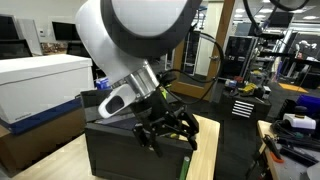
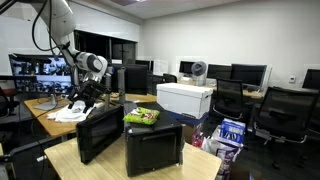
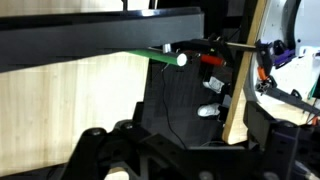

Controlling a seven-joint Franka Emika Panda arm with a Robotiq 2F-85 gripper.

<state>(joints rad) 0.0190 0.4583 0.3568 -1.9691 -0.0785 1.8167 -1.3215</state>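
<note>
My gripper (image 1: 166, 130) hangs open with nothing between its fingers, just above the top edge of a black box (image 1: 125, 148) on a wooden table (image 1: 208, 150). In an exterior view the gripper (image 2: 84, 99) sits behind the left black box (image 2: 99, 132). In the wrist view the gripper (image 3: 183, 152) frames a black surface (image 3: 180, 100), with its fingers (image 3: 95, 148) at the bottom corners. A green marker (image 3: 152, 58) with a white tip and a red object (image 3: 211, 60) lie ahead of it.
A second black box (image 2: 153, 147) carries a green snack bag (image 2: 142, 117). A white box (image 2: 185, 98) stands behind it; in the other exterior view a white box (image 1: 40, 85) is at the left. White cloth (image 2: 68, 114), monitors and office chairs surround the desks.
</note>
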